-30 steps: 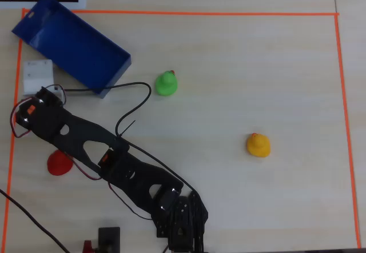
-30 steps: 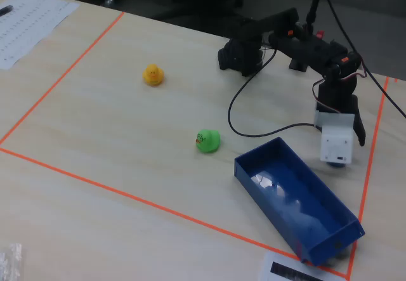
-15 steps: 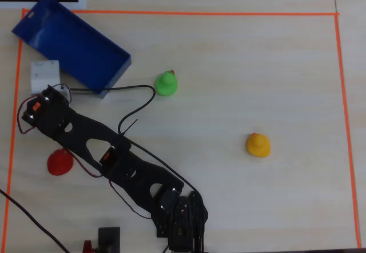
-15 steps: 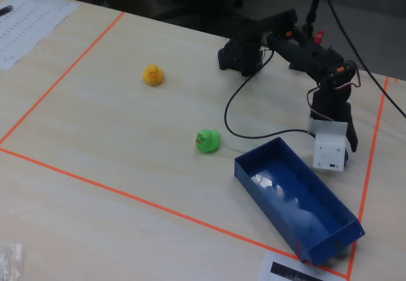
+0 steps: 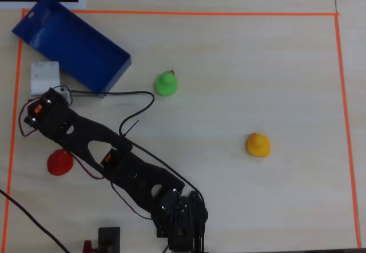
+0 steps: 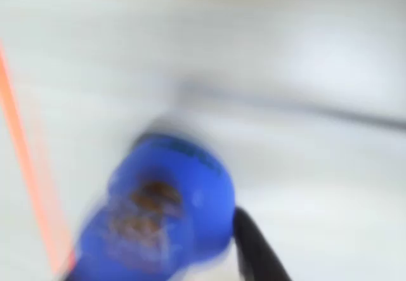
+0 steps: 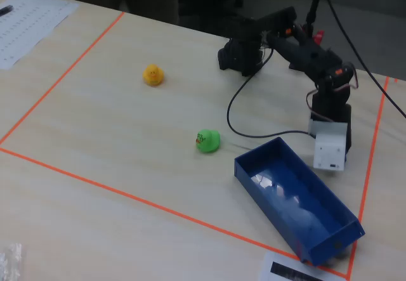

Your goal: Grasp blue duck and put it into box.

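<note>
The blue duck (image 6: pixel 162 211) fills the lower left of the blurred wrist view, close to the camera. My gripper (image 6: pixel 158 255) is closed round it, and one black finger (image 6: pixel 254 249) presses its right side. The duck is hidden under the gripper in the overhead and fixed views. The gripper, with a white part (image 5: pixel 44 77), is just beside the long side of the open blue box (image 5: pixel 68 41), near the table's left tape line. In the fixed view the gripper (image 7: pixel 330 149) hangs by the box's (image 7: pixel 269 189) far side.
A green duck (image 5: pixel 166 83), a yellow duck (image 5: pixel 258 145) and a red duck (image 5: pixel 59 162) stand on the table. A black cable (image 5: pixel 134 101) loops by the box. Orange tape (image 5: pixel 177 13) frames the work area. The arm's base (image 5: pixel 180 230) is at the bottom edge.
</note>
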Motion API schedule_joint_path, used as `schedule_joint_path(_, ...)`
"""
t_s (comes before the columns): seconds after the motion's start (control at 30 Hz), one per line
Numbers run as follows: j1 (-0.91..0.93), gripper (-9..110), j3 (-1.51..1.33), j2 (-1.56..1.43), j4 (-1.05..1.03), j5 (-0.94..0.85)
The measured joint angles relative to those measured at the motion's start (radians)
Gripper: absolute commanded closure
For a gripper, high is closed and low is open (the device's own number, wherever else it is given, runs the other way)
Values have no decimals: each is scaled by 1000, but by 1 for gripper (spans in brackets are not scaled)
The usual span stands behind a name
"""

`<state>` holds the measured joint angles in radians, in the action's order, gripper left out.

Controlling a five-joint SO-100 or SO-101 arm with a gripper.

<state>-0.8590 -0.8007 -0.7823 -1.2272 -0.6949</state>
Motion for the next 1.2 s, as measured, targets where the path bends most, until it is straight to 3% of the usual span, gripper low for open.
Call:
schedule_joint_path(0.27,43,101,-20,-101,-103,44)
schedule_joint_path(0.6,285,101,-11,-417,-184,48)
schedule_joint_path(0.73,368,100,-164,-466,-92,51)
schedule_joint_path(0.93,413,80,-442,-456,135,54)
schedule_joint_path(1.07,405,69,-480,-417,198,63)
schedule_joint_path(1.17,402,72,-480,-417,201,71)
schedule_joint_path(1.2,402,78,-479,-417,201,72)
